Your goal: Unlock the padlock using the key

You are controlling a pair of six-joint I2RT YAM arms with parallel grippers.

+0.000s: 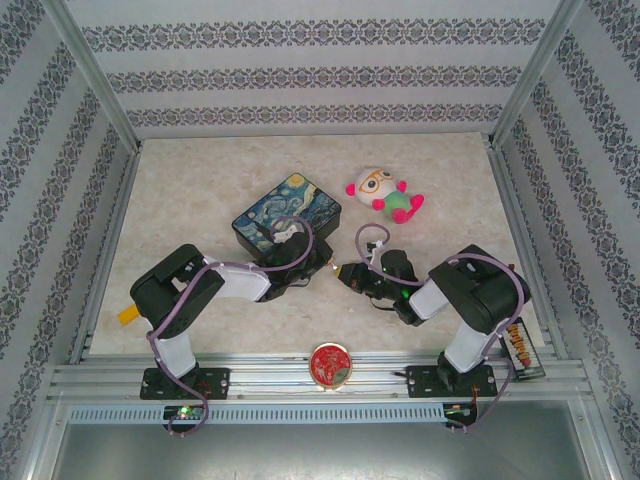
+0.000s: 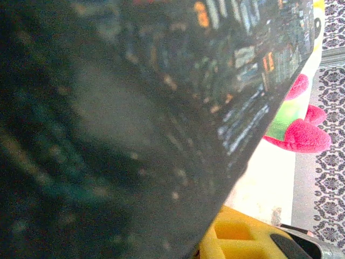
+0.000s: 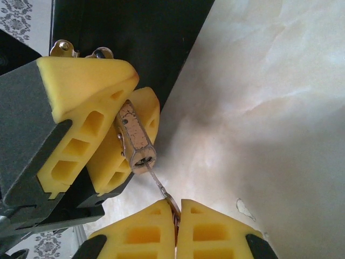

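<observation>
Padlock sits mid-worktop by the box, pinched on its flat sides by the left claw. It looks tiny, light, stiff and probably slippery. The right claw is clamped on the key, thin tip at the keyhole, so I'd twist gently.

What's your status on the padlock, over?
Left hand clamped on padlock. Right hand shut on key, tip at the keyhole. Tin box close behind, not blocking.

Overhead view; wrist views close on box
</observation>
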